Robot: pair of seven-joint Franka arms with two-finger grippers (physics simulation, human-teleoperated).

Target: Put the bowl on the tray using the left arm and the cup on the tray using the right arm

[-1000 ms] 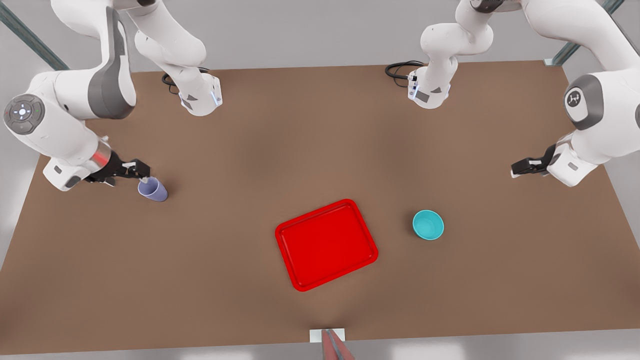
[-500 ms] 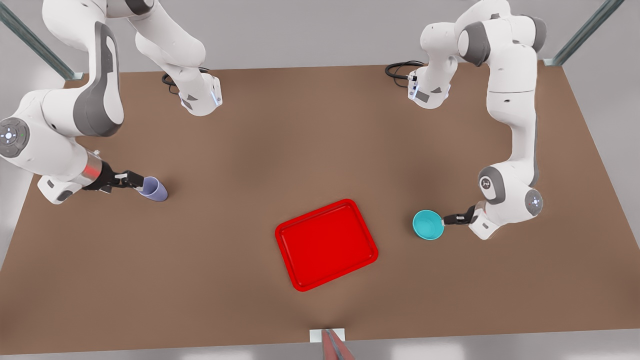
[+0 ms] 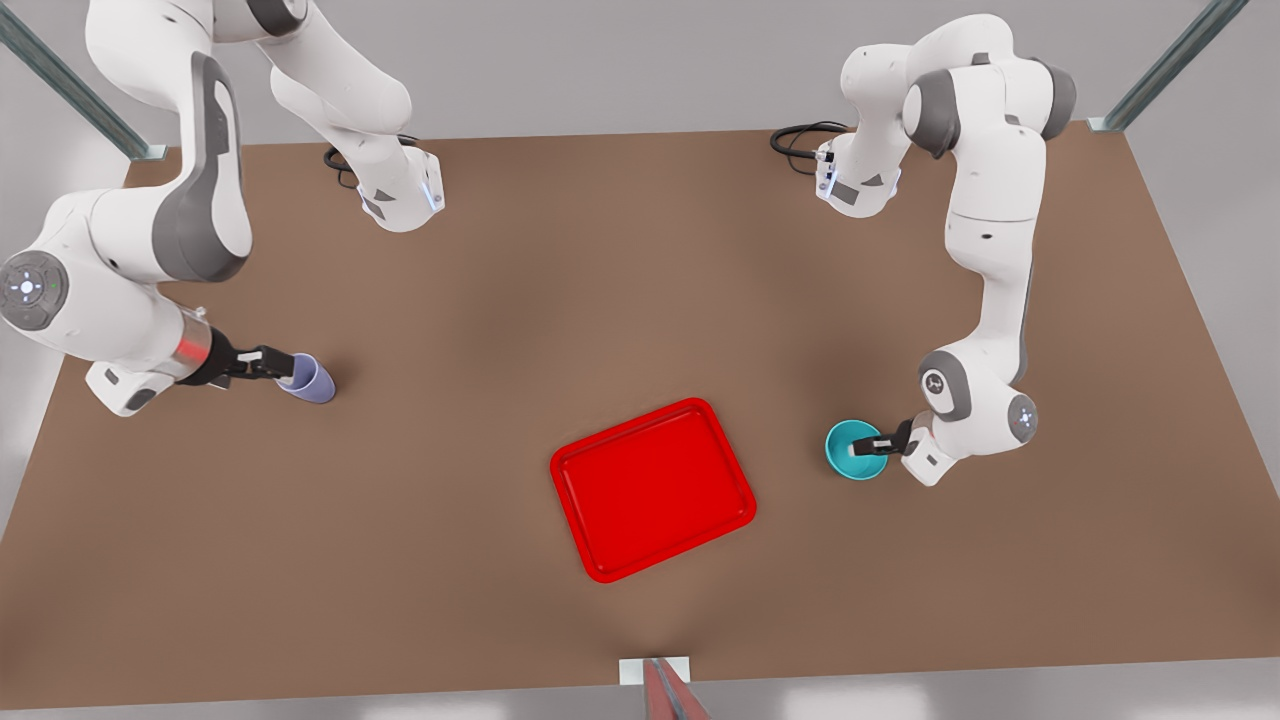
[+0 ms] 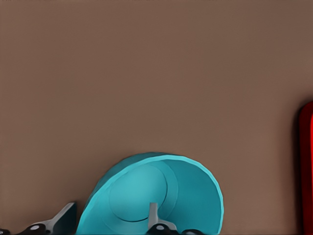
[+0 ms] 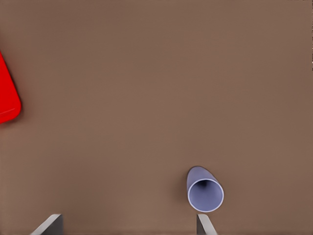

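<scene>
The teal bowl (image 3: 846, 456) sits on the table, to the front view's right of the red tray (image 3: 652, 489). My left gripper (image 3: 864, 446) is open at the bowl's rim, one finger (image 4: 153, 214) inside the bowl (image 4: 146, 191) and the other finger (image 4: 62, 219) outside its wall. At the front view's left stands the lavender cup (image 3: 312, 381), upright with its dark mouth (image 5: 205, 195) showing. My right gripper (image 3: 272, 364) is open and wide beside the cup, one fingertip (image 5: 204, 221) close to its rim.
Both arm bases (image 3: 400, 195) (image 3: 858, 185) stand at the table's far edge with black cables. A tray edge (image 4: 306, 166) lies past the bowl, and a tray corner (image 5: 7, 100) lies far from the cup. A small white and red marker (image 3: 655, 675) sits at the near edge.
The left arm swung in from the front view's far right, down to the bowl, and now reaches over its rim. The right gripper lowered slightly at the cup. Bowl, cup and tray stayed put.
</scene>
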